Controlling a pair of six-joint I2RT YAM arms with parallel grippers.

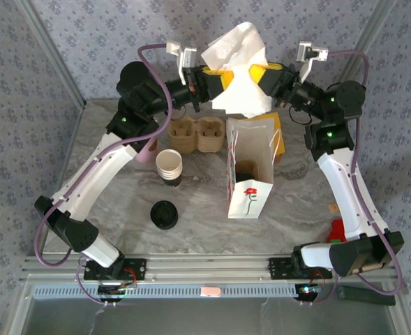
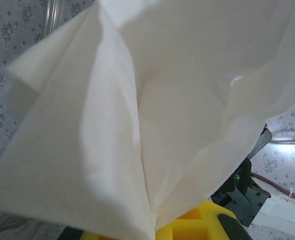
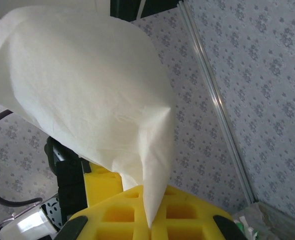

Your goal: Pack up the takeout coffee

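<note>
Left gripper and right gripper are both clenching one white napkin, holding it up at the far middle. The takeout coffee is sitting inside the open paper bag, below the grippers and slightly nearer.

I count two arms, the left arm and the right arm, and two claws, the left claw and the right claw. There is one white tissue. On the counter I count one bag, one cup tray, one coffee and one stack of cups; how many cups it holds I cannot tell. One dark round thing lies on the counter. There is also one pink thing and one red thing.
</note>
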